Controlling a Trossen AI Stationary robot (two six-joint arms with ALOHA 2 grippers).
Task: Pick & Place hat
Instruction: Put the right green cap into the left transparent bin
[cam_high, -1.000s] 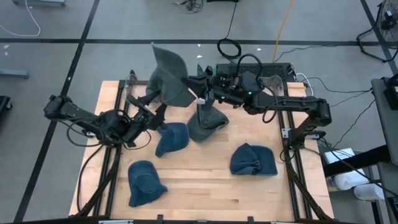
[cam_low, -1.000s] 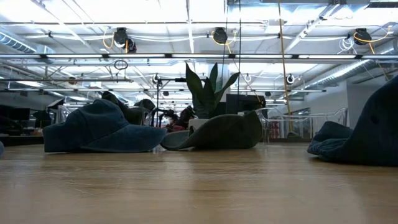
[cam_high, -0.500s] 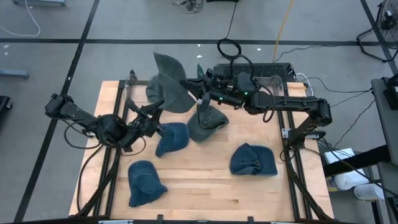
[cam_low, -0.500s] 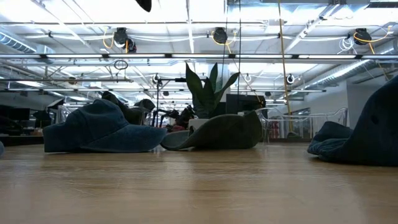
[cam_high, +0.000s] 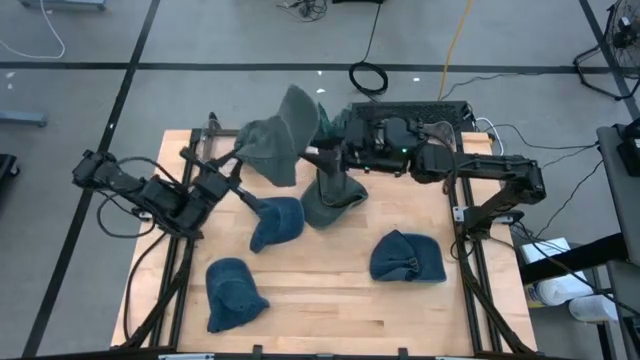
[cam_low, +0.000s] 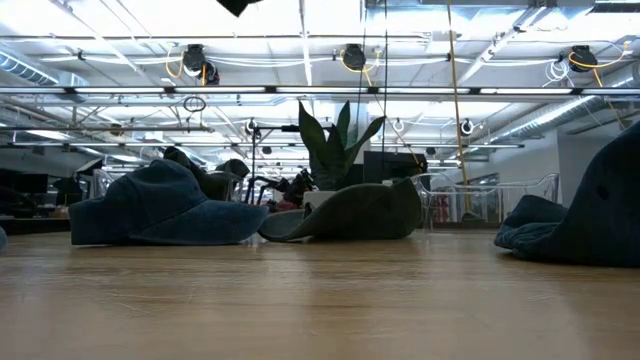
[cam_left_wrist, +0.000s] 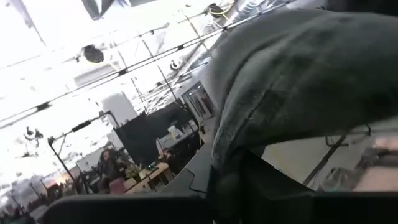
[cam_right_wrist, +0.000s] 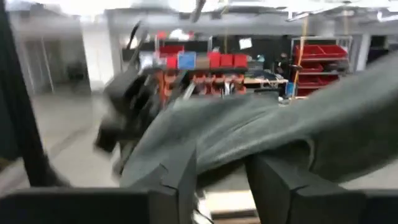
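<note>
Above the far half of a light wooden slatted table (cam_high: 330, 300), a grey-green soft fabric hat (cam_high: 278, 145) hangs in the air between two dark robot arms. The left gripper (cam_high: 238, 157), reaching in from the table's left edge, has its fingers pressed together on the hat's lower left part; the left wrist view is filled by the same grey-green cloth (cam_left_wrist: 298, 93) bunched right at that arm's own fingers. The right gripper (cam_high: 318, 152) sits just beside the hat's right side, near the table's far edge. In the right wrist view its two dark fingers (cam_right_wrist: 186, 177) stand a little apart, with the hat's cloth (cam_right_wrist: 261, 130) draped across just beyond them; whether they pinch it or merely touch it cannot be told.

Below the raised hat, a second grey-green cap (cam_high: 330, 195) rests on the table, its crown slumped. Just to its left lies a blue denim cap (cam_high: 274, 222). Another blue denim cap (cam_high: 232, 292) lies near the front left corner, and a third blue cap (cam_high: 407, 257) sits toward the right side.

From table height, the blue denim cap (cam_low: 160, 208) and the grey-green cap (cam_low: 350, 212) lie side by side in front of a green leafy potted plant (cam_low: 335, 140) at the table's far edge.
</note>
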